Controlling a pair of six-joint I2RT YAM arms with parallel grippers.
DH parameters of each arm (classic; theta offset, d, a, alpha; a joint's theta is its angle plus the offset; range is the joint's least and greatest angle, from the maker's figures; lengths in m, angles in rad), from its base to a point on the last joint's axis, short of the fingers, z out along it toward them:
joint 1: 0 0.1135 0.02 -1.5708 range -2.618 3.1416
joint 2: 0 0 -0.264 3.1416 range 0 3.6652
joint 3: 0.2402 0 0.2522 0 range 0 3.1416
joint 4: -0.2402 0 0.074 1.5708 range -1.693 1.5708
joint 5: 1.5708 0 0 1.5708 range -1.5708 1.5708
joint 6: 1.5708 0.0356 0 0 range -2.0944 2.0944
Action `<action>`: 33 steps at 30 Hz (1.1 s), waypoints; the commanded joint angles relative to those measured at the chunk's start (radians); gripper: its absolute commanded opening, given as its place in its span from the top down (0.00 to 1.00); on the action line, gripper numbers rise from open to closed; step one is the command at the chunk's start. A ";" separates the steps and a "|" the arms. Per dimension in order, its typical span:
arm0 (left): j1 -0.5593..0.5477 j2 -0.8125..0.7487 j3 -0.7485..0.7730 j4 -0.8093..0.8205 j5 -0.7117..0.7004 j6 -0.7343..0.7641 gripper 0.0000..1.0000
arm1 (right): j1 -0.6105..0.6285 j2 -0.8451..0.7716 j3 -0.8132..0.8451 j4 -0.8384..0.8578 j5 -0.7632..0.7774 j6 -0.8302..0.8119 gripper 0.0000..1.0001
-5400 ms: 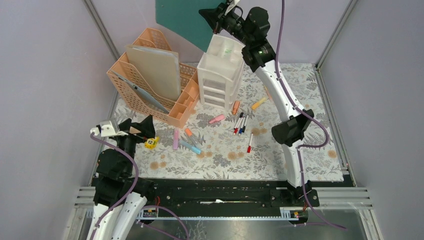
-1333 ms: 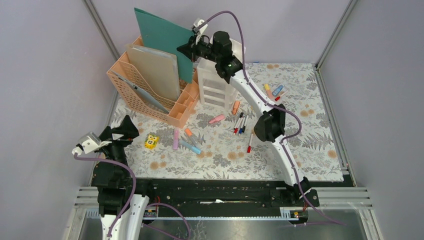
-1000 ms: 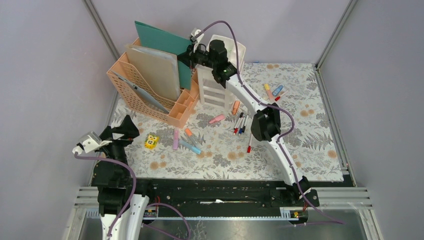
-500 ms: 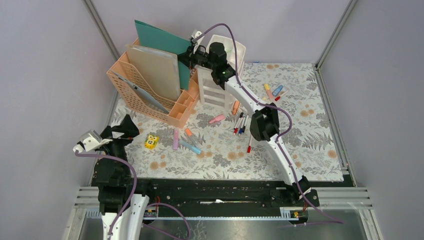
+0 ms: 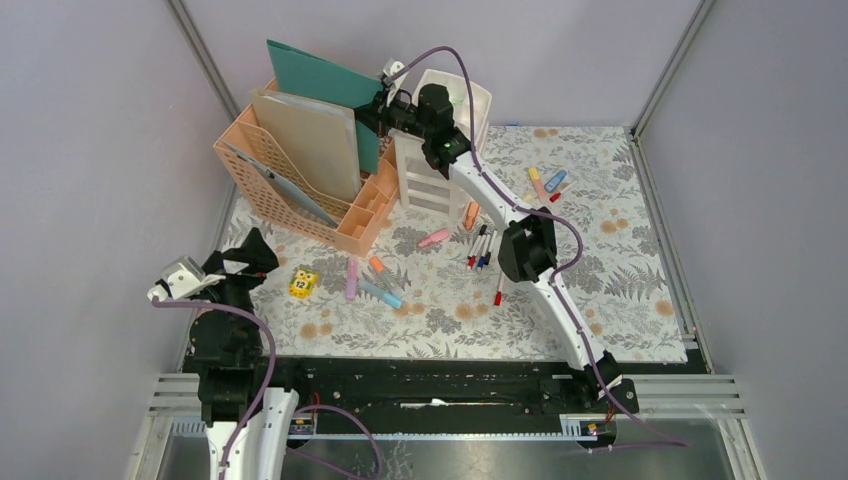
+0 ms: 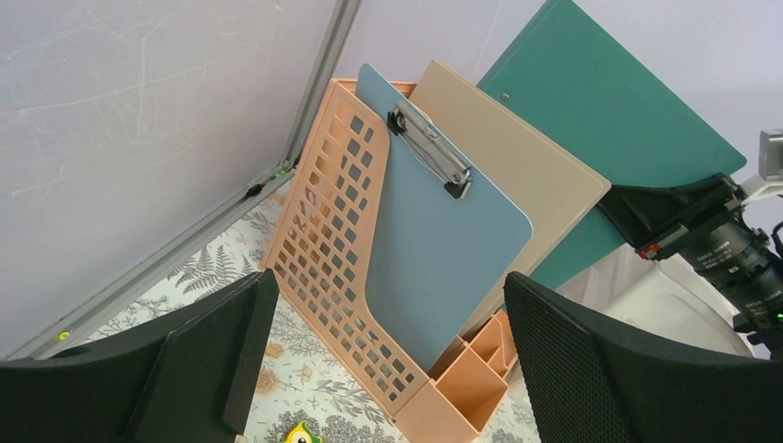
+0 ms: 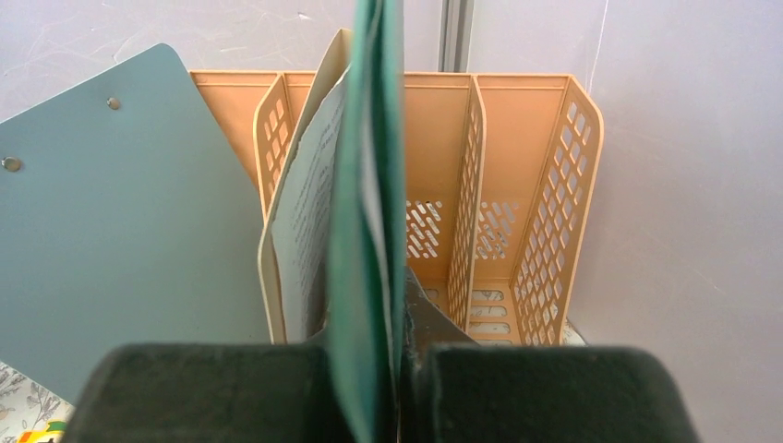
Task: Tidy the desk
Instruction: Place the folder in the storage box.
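While my right gripper (image 5: 384,106) pinches the folder (image 5: 318,78) at the rack (image 5: 262,183) and my left gripper (image 5: 250,262) hangs wide open, empty, the desk (image 5: 620,262) below us holds loose pens (image 5: 482,247) and markers (image 5: 433,238), so most sorting is left, I judge.

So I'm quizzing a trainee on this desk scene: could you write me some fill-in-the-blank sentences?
The right gripper is shut on a folder coloured ___.
The left gripper stands ___, holding nothing.
In the peach file rack, the clipboard is coloured ___.
Missing words: green; open; blue.
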 commanded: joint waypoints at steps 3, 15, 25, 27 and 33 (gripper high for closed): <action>0.031 0.014 -0.001 0.053 0.020 -0.002 0.01 | 0.020 0.051 0.086 0.039 -0.018 0.005 1.00; 0.038 0.015 -0.003 0.054 0.028 -0.004 0.01 | 0.026 0.093 0.045 0.039 -0.018 0.005 1.00; 0.041 0.020 -0.003 0.054 0.030 -0.003 0.01 | 0.027 0.102 0.117 0.323 0.204 0.085 0.76; 0.043 0.020 -0.003 0.055 0.031 -0.004 0.01 | 0.025 0.100 0.115 0.472 0.190 0.090 1.00; 0.046 0.018 -0.003 0.055 0.031 -0.004 0.01 | 0.039 0.112 0.074 0.471 0.137 0.136 1.00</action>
